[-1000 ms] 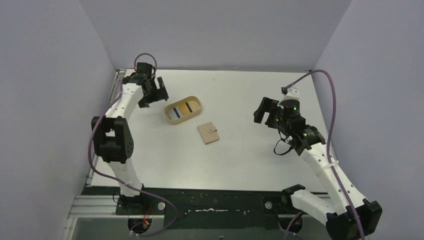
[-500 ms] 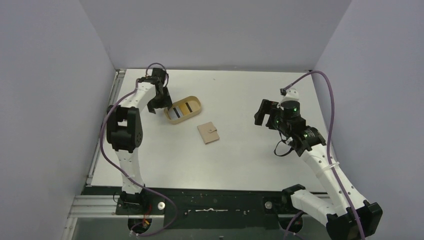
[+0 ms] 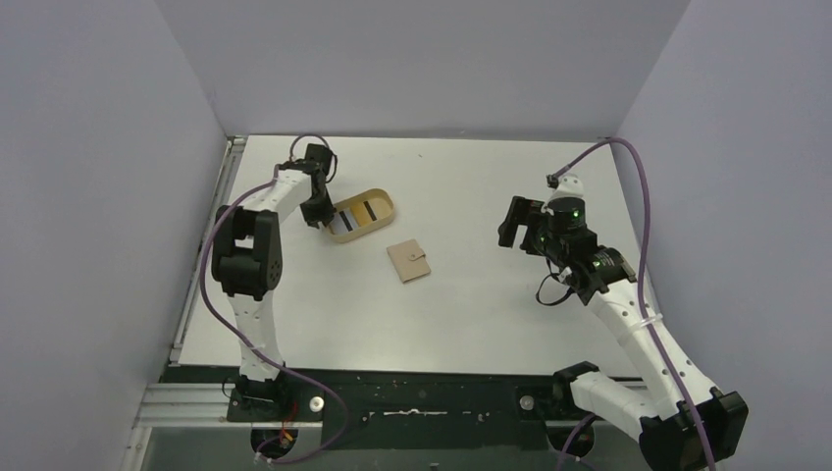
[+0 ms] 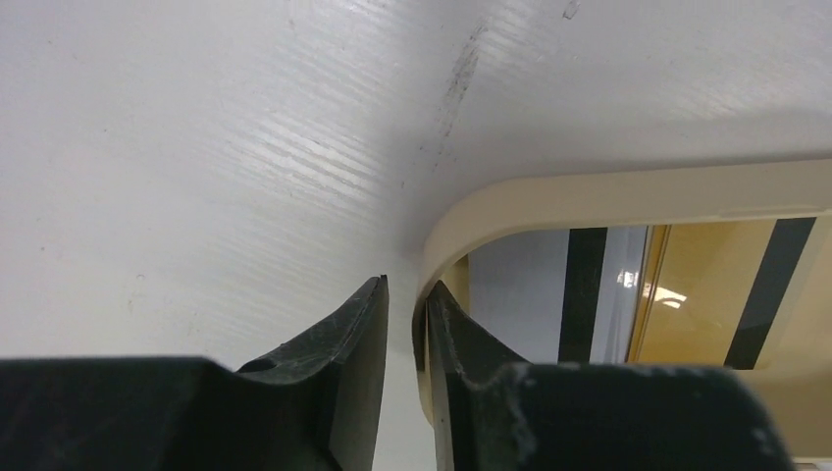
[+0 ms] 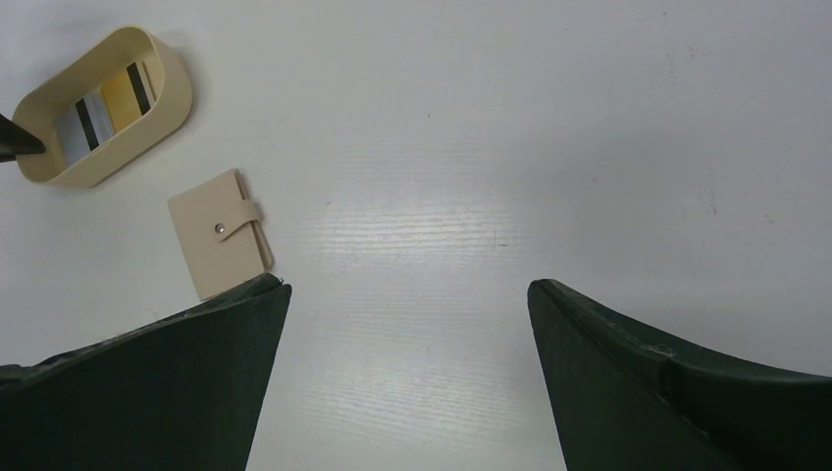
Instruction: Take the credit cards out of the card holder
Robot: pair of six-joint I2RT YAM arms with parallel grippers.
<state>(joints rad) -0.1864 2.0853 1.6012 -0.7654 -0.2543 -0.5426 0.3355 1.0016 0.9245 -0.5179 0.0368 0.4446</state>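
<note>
I'm seeing the wallet (image 3: 409, 261) lying closed mid-frame on the surface (image 3: 471, 314), well left of my right hand (image 5: 407, 287), which is gaping wide; my left hand (image 4: 407, 285) is pinching the tray (image 4: 589, 191) rim at upper left.

Card holder (image 5: 218, 245) corner behind a finger (image 5: 177, 373); tray (image 4: 549, 191) partly beyond left wrist view

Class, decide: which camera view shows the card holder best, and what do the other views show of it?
The right wrist view: the card holder lies flat and shut, large enough to show its snap tab. The top view shows it whole but small. The left wrist view misses it, showing only the tray.
</note>
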